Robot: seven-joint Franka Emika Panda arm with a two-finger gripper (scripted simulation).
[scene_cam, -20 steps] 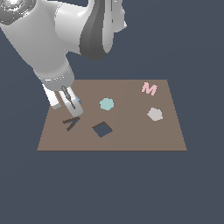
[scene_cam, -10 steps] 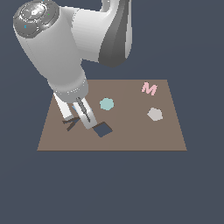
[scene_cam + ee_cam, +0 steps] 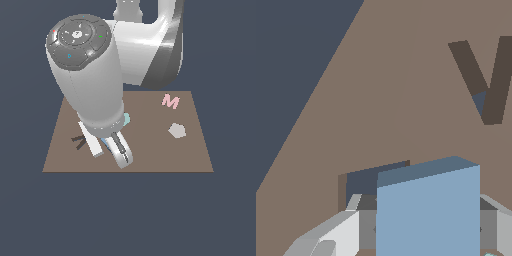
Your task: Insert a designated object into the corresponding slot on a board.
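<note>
My gripper is shut on the small light-blue square block, which shows as a sliver between the fingers in the exterior view. In the wrist view the block fills the space between the two fingers and hangs just above the brown board. A strip of the dark navy square slot shows right behind the block. In the exterior view the arm hides the slot. The board lies flat under the arm.
A dark V-shaped cut-out lies at the exterior view's left of the gripper; it also shows in the wrist view. A teal piece peeks out beside the arm. A grey pentagon-like piece and a pink M sit at the right.
The gripper has moved from beside the V-shaped cut-out toward the exterior view's right and the board's near edge, to over the square slot. The arm now hides the slot.
</note>
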